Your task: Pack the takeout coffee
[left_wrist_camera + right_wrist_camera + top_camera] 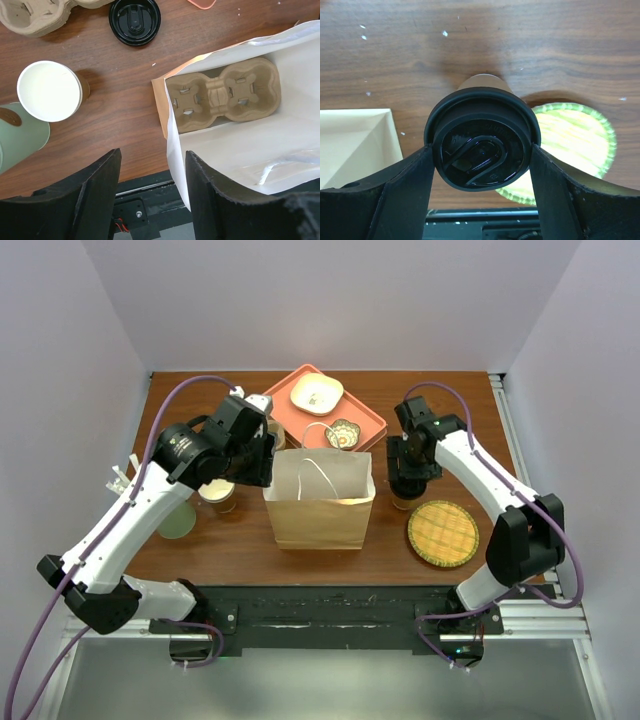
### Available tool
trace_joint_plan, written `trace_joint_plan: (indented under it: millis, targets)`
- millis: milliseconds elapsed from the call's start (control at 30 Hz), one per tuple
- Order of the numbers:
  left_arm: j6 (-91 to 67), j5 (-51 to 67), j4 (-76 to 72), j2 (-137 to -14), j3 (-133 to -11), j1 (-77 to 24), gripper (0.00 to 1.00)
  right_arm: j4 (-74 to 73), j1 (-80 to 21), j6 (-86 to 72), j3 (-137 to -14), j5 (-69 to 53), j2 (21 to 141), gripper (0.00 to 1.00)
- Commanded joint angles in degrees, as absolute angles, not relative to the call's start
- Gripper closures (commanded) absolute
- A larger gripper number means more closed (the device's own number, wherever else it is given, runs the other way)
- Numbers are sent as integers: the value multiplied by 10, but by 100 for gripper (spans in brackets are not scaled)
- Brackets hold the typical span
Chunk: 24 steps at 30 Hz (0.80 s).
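The takeout coffee [482, 150], a brown paper cup with a black lid, sits between the fingers of my right gripper [482, 162]. Both fingers press on the lid's sides. In the top view the right gripper [408, 480] is right of the paper bag [320, 502], with the cup's base [403, 503] showing below it. I cannot tell whether the cup is lifted. My left gripper [152, 167] is open and straddles the bag's left wall [175, 150]. A cardboard cup carrier [222, 95] lies inside the bag.
A lidless cup [49, 91], a loose black lid [135, 20], a second cup carrier [45, 15] and a green container [20, 137] lie left of the bag. A woven coaster [443, 533] is at the front right. An orange tray [370, 425] with dishes is behind the bag.
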<state>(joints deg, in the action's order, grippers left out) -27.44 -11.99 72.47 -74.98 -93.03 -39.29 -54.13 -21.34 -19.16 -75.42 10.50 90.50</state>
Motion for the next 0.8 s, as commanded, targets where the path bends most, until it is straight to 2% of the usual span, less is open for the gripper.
trace_joint_plan:
  millis: [0,167,367,467,567,767]
  targets:
    - [-294,-115,698,-748,-933,-390,43,-599,-221,-157,-887,119,858,51]
    - [-297,-110,684,-760,-931,-390,44,-656,-248,-144,-1012,105,825,54]
    - [-295,-93,667,-773,-934,-390,47,-628,-291,-112,-1123,11,776,56]
    - [-297,-86,664,-779,-935,-390,49,-553,-292,-88,-1100,-52,717,59]
    - [-296,-77,663,-785,-940,-390,53,-474,-294,-65,-1032,-159,651,57]
    - [-303,-60,655,-792,-947,-390,57,-433,-298,-66,-971,-237,606,61]
